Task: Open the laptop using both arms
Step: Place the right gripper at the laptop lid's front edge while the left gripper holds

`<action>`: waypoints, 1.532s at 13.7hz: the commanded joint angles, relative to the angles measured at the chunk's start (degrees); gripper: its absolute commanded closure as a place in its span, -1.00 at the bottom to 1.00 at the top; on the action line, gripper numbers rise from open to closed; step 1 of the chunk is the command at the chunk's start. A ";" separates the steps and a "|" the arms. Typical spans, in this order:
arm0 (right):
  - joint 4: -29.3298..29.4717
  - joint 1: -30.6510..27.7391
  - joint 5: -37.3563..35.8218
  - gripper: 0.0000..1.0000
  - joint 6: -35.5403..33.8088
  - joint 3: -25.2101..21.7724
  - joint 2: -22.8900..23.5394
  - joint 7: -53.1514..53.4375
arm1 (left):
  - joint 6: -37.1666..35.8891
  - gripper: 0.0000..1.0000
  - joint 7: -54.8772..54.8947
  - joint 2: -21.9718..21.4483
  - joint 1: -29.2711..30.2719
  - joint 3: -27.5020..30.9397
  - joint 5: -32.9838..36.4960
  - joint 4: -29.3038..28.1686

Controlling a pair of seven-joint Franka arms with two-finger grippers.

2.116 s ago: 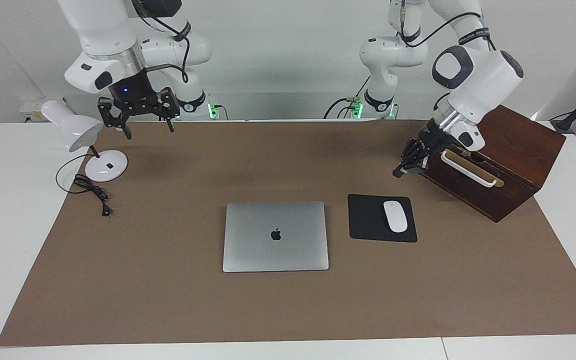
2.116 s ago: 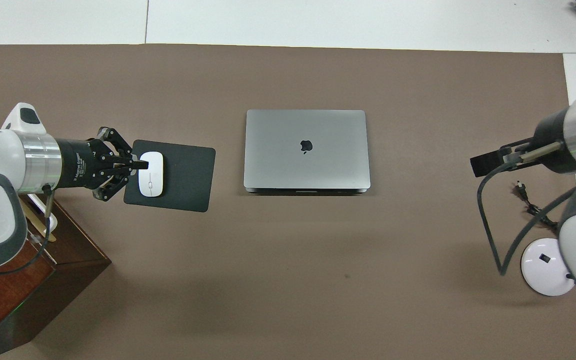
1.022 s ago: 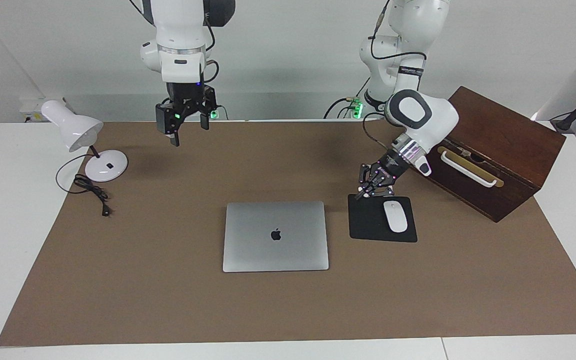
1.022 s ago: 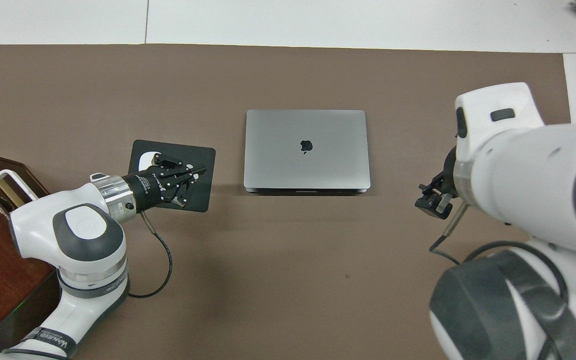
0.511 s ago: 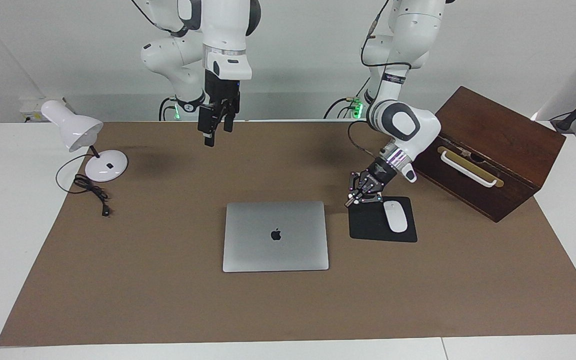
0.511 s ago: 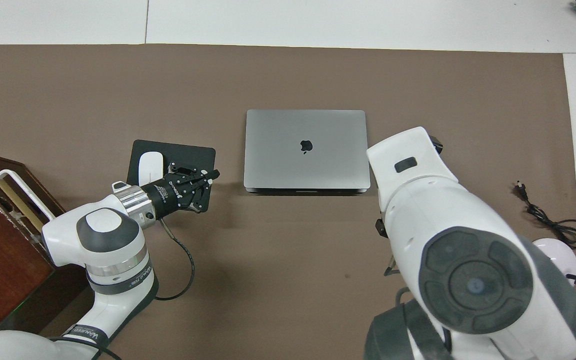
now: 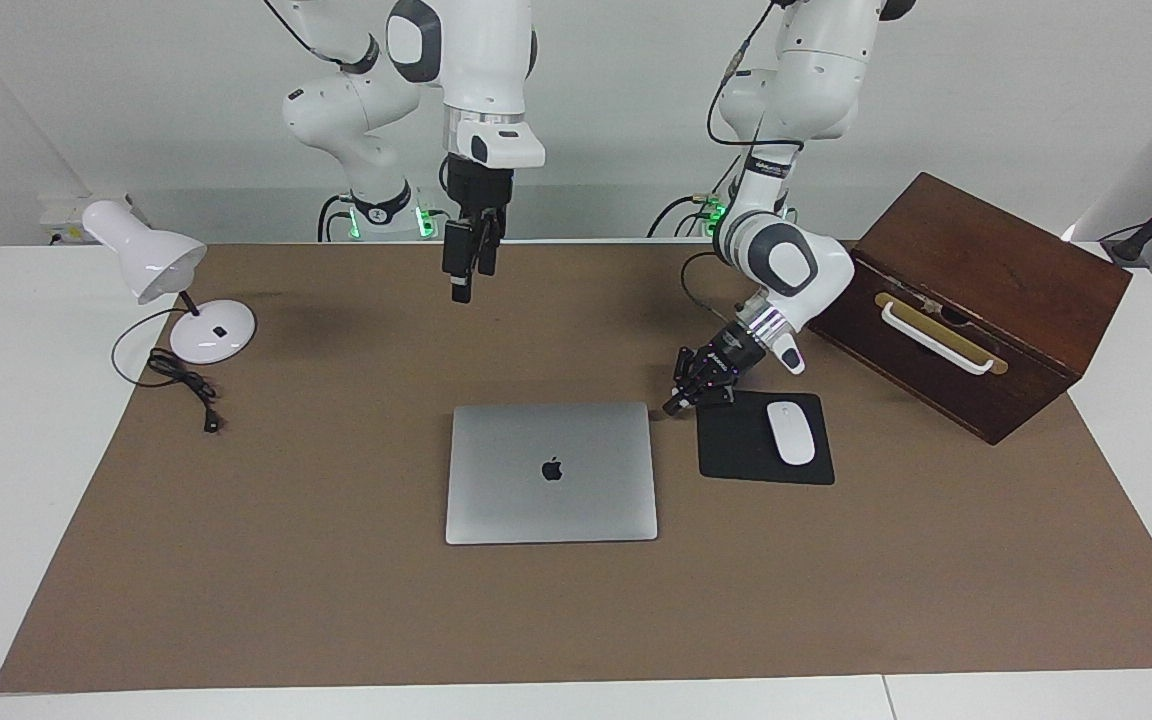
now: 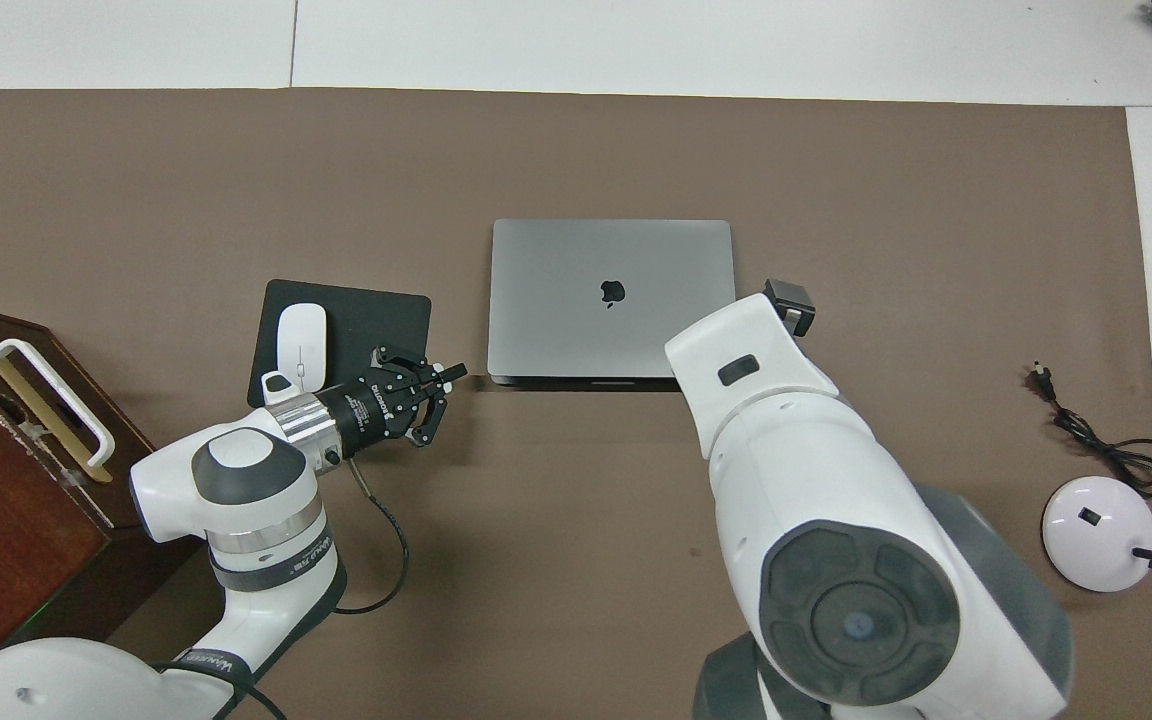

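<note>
The laptop point(image 7: 551, 472) point(image 8: 613, 300) lies closed and flat on the brown mat, logo up. My left gripper point(image 7: 671, 408) point(image 8: 458, 372) is shut with nothing in it. It hangs low over the mat between the mouse pad and the laptop's corner nearest the robots, a small gap away from the laptop. My right gripper point(image 7: 460, 290) hangs high over the mat, fingers pointing down, open and empty. In the overhead view the right arm point(image 8: 816, 480) covers the laptop's corner toward its own end of the table.
A black mouse pad point(image 7: 736, 450) with a white mouse point(image 7: 790, 432) lies beside the laptop toward the left arm's end. A dark wooden box point(image 7: 986, 290) stands past it. A white desk lamp point(image 7: 151, 262) and its cord point(image 7: 186, 385) sit at the right arm's end.
The left gripper has come off the mouse pad's edge toward the laptop's corner, staying shut. The right arm has swung from the lamp's end toward the middle of the table.
</note>
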 commanded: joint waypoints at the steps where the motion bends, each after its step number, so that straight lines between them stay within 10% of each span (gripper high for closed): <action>1: -2.82 0.85 -1.18 -1.00 2.84 -0.06 -0.35 -1.07 | -0.55 1.00 2.70 0.29 -2.02 0.84 -2.29 -0.41; 21: -3.60 4.28 -6.79 -1.00 11.98 -0.06 11.16 14.48 | 7.18 1.00 5.25 4.33 -7.74 0.75 -11.35 4.60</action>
